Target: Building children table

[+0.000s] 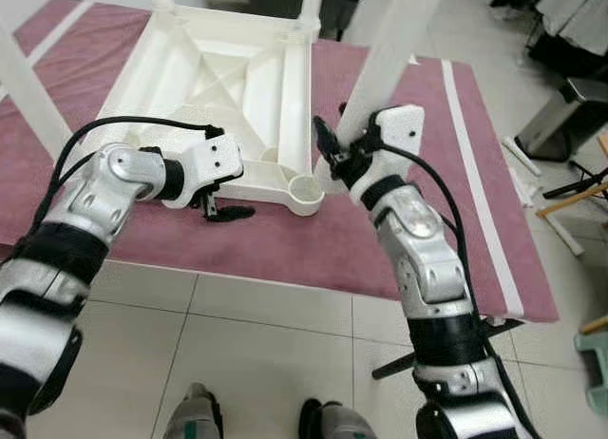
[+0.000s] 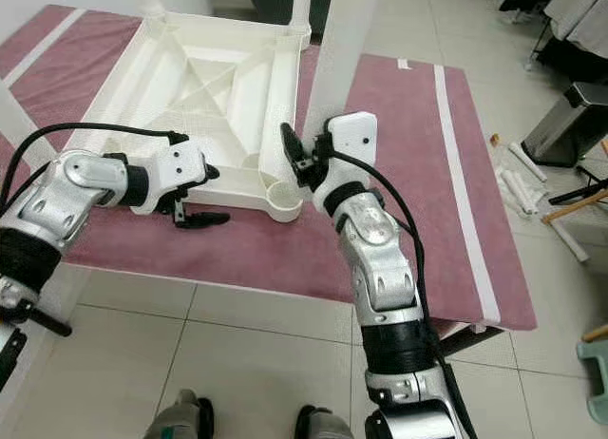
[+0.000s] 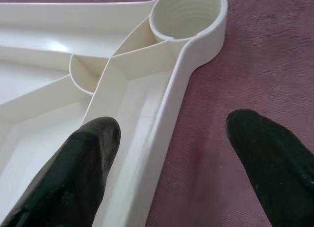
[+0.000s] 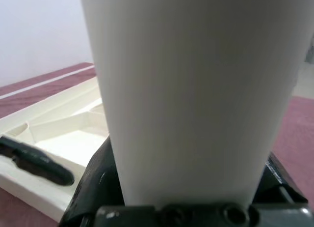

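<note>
White table leg (image 1: 394, 45) gripped by right hand (image 1: 334, 154); left hand (image 1: 226, 211) spread beside tabletop (image 1: 228, 78)

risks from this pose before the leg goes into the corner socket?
1. The right gripper holds the white table leg near its lower end, with most of its length above; it could tip or slip as it moves.
2. The leg's foot sits beside the threaded socket, not over it; a tilted entry may cross-thread or jam.
3. The left gripper is open astride the tabletop rim, not clamped, so the top may slide on the maroon cloth when pushed.
</note>
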Robot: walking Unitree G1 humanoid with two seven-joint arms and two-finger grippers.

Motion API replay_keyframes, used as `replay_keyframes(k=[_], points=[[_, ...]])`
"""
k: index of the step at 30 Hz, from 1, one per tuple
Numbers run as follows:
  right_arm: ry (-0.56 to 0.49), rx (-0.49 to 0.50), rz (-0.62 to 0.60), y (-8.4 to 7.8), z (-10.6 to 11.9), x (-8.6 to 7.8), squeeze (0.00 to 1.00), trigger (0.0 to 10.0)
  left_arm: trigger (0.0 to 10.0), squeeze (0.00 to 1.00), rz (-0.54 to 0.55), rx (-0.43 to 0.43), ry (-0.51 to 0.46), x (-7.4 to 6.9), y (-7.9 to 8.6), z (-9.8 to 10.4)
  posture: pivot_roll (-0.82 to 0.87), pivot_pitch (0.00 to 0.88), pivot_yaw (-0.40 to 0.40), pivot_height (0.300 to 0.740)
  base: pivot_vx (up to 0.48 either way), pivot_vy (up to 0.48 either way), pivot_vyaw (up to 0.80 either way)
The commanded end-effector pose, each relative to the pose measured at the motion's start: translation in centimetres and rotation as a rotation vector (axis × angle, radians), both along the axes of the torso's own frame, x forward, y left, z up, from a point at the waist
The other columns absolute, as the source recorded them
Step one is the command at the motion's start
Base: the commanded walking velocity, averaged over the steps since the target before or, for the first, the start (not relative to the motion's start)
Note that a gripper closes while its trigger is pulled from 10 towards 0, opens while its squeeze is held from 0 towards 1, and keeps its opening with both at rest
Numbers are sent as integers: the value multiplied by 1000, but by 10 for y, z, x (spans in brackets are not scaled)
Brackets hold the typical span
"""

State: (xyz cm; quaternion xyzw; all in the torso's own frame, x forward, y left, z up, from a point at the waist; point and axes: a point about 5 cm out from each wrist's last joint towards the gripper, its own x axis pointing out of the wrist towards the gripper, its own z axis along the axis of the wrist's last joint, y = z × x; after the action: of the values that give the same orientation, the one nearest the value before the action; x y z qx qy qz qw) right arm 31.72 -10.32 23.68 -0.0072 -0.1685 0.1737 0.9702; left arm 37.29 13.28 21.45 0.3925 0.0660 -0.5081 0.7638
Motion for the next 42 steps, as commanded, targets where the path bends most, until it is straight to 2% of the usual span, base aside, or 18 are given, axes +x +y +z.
replay_keyframes(k=[1, 5, 6, 7, 8, 9, 10, 16, 24, 32, 33, 36, 42], points=[[-9, 12, -18, -5, 2, -5, 0, 10000, 10000, 0, 16, 18, -23, 5, -1, -2, 19, 194, -12, 740, 0, 0, 0], [-4, 13, -23, -6, 1, -7, 0, 10000, 10000, 0, 26, 18, -27, 8, -1, -1, 9, 197, -6, 740, 0, 0, 0], [-3, 15, -27, -6, 1, -8, 0, 10000, 8039, 0, 26, 25, -22, 9, -1, -3, 1, 201, -2, 740, 0, 0, 0], [-1, 17, -30, -6, 1, -9, 0, 10000, 6941, 0, 24, 32, -13, 9, -1, -5, -4, 202, 1, 740, 0, 0, 0], [0, 18, -33, -6, 1, -10, 0, 10000, 4824, 0, 16, 43, -5, 9, 0, -8, -4, 202, 1, 740, 0, 0, 0], [0, 19, -37, -6, 1, -11, 0, 10000, 1490, 0, -1, 55, 11, 8, 0, -12, -7, 203, 3, 740, 0, 0, 0], [0, 20, -40, -7, 1, -11, 0, 10000, 0, 0, -13, 60, 19, 7, 1, -14, -7, 203, 3, 740, 0, 0, 0], [4, 18, -46, -9, 1, -12, 0, 10000, 0, 0, -34, 86, 26, 6, 2, -24, 3, 205, -6, 740, 0, 0, 0], [3, 18, -30, -5, 3, -10, 0, 10000, 0, 0, -46, 93, 5, 6, 4, -23, 12, 202, -13, 740, 0, 0, 0], [5, 17, -27, -4, 3, -11, 0, 10000, 0, 0, -143, 173, -52, 1, 10, -21, 13, 198, -15, 740, 0, 0, 0], [6, 17, -27, -4, 3, -10, 0, 10000, 0, 0, -208, 200, -100, -1, 12, -11, 21, 194, -17, 740, 0, 0, 0], [6, 18, -26, -4, 3, -10, 0, 10000, 0, 0, -229, 205, -119, -2, 12, -6, 21, 194, -17, 740, 0, 0, 0], [6, 18, -21, -3, 2, -9, 0, 10000, 0, 0, -353, 209, -197, -10, 13, 28, 36, 183, -21, 740, 0, 0, 0]])
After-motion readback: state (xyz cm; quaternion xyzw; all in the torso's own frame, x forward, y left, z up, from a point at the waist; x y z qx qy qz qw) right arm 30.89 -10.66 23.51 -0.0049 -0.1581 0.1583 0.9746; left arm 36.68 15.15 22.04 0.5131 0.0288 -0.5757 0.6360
